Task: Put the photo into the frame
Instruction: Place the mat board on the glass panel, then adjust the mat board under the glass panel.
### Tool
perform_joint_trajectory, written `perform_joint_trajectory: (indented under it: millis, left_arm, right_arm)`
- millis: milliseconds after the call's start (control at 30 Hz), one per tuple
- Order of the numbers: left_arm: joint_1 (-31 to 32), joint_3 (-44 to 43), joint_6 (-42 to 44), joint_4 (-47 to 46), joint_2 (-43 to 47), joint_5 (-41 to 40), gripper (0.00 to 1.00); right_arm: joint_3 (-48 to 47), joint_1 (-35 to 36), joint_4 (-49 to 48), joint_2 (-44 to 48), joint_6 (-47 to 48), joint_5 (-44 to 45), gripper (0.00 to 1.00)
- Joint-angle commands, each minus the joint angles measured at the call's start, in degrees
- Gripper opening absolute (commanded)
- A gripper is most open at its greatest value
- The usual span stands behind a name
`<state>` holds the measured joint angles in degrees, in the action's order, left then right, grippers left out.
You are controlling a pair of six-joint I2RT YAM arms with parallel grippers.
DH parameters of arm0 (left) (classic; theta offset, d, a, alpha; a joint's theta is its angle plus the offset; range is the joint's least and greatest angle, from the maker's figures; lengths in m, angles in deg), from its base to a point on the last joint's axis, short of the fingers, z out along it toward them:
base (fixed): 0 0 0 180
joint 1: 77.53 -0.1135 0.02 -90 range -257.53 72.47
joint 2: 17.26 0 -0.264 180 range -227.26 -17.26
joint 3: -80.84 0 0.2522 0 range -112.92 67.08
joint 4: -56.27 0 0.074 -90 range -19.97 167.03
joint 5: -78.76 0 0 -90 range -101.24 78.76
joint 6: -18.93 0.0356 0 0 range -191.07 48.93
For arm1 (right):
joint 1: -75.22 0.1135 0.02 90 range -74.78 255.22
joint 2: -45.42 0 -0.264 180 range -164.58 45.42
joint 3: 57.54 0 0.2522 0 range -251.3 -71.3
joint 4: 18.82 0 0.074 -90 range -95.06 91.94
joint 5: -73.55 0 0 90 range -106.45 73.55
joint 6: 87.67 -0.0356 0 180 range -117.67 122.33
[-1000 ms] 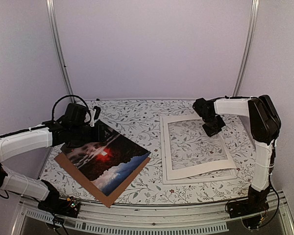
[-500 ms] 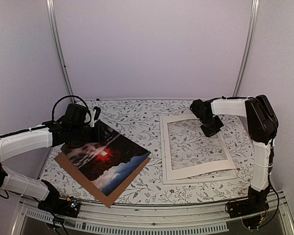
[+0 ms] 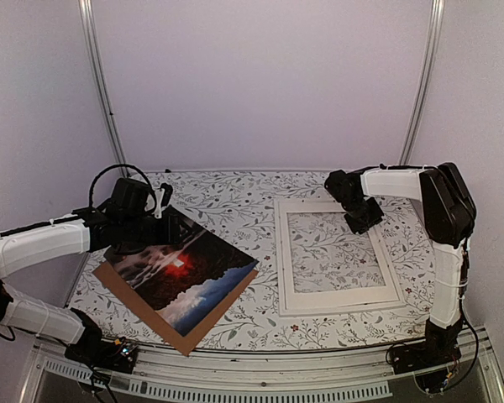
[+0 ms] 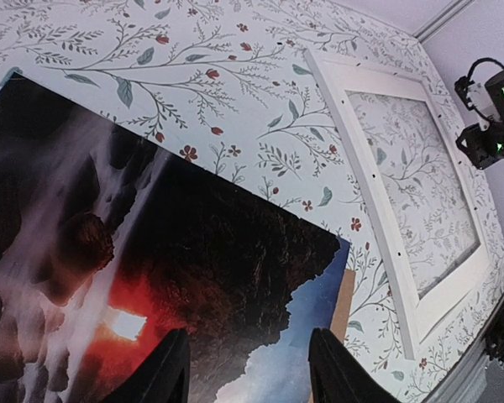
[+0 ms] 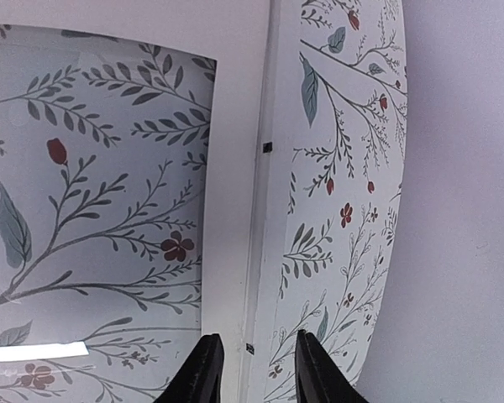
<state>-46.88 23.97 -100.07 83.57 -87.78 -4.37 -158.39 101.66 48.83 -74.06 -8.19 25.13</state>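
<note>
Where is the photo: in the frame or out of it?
Out. The photo lies on the brown backing board at the left, apart from the frame on the right, which shows only tablecloth.

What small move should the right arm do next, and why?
Probably lift the right gripper up and away from the frame. Its fingers stand open with nothing between them over the white mat lying in the frame, while the photo lies on the brown board under the left gripper.
</note>
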Motion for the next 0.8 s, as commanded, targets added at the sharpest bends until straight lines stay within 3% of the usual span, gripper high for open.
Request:
perform_joint_trajectory:
  millis: [0, 167, 433, 567, 767]
  left_arm:
    - [0.37, 0.99, -0.04, -1.21, -0.23, -0.20, 0.50]
    - [0.40, 1.09, -0.15, -1.08, -0.36, 0.03, 0.50]
    - [0.54, 1.28, -0.08, -1.27, 0.17, 1.13, 0.51]
    - [0.95, 0.83, 0.42, -1.71, -1.22, 2.11, 0.52]
    - [1.52, 1.81, -0.75, -2.50, -1.67, 1.07, 0.62]
  right_arm:
    - [-1.56, 0.48, 1.40, -0.04, -2.01, 1.41, 0.37]
    - [-0.26, 0.37, 0.95, 1.50, -2.65, 0.63, 0.45]
    - [8.78, -5.03, -9.86, 11.50, -2.10, -13.06, 0.61]
    - [14.20, -10.17, -15.72, 16.62, -1.79, -23.27, 0.91]
    - [20.58, -17.23, -22.34, 20.38, -1.67, -34.97, 0.93]
